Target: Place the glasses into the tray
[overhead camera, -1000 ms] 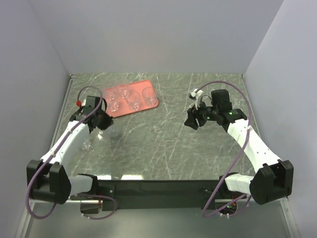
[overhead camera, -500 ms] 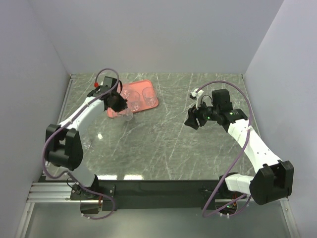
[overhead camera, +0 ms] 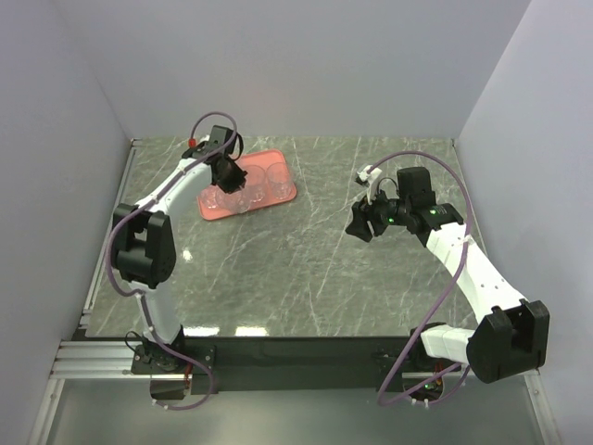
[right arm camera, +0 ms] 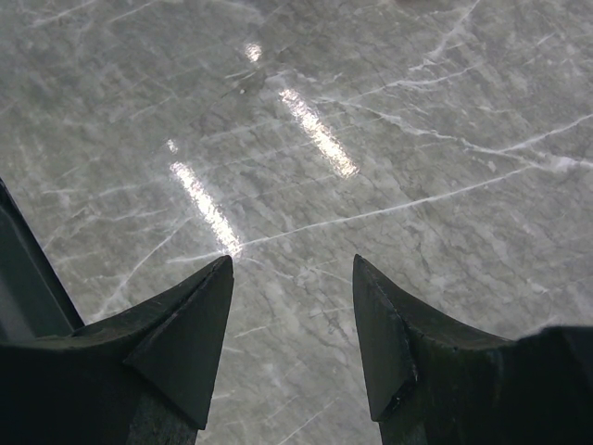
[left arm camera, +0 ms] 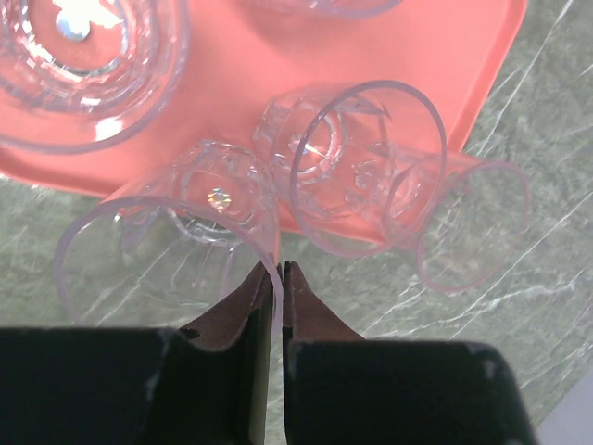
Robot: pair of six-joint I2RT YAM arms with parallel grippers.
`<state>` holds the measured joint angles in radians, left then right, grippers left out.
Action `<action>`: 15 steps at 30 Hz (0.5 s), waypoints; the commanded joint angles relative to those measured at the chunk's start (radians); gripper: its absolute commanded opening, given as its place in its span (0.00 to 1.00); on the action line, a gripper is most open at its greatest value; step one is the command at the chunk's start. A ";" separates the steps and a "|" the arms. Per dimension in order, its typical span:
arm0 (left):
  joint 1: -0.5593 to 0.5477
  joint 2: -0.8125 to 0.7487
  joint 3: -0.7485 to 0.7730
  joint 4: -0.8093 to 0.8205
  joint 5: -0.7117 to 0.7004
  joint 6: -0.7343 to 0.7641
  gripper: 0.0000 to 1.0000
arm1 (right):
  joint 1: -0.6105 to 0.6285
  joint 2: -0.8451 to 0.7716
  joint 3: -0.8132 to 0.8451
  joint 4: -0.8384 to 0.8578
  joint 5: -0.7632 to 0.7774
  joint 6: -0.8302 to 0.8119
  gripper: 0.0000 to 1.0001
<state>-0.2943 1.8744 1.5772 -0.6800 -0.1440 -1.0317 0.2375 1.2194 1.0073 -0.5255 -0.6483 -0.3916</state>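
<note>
Grey marble table (overhead camera: 306, 269), salmon tray (overhead camera: 290, 192), lilac walls (overhead camera: 296, 65)

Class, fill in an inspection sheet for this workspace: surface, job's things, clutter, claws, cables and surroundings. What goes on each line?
Surface: grey veined tabletop with glare streaks.
Job's things: salmon tray at far left. Several clear glasses are in it, count unclear. The held glass straddles the tray's edge, and whether it is lifted or resting cannot be told.
Clutter: nothing seen.
Claws: left claw is shut on the held glass's wall. Right claw is open and empty, above bare tabletop.
Cables: a purple cable loops along each arm.
Surroundings: plain pale walls on three sides and a black bar at the near edge.
</note>
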 commanded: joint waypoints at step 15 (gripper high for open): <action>-0.009 0.259 0.405 -0.102 -0.043 0.073 0.00 | -0.010 -0.024 -0.007 0.016 -0.024 -0.016 0.61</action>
<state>-0.2993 2.1170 1.8923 -0.7616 -0.1570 -0.9901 0.2367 1.2194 1.0069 -0.5255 -0.6491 -0.3931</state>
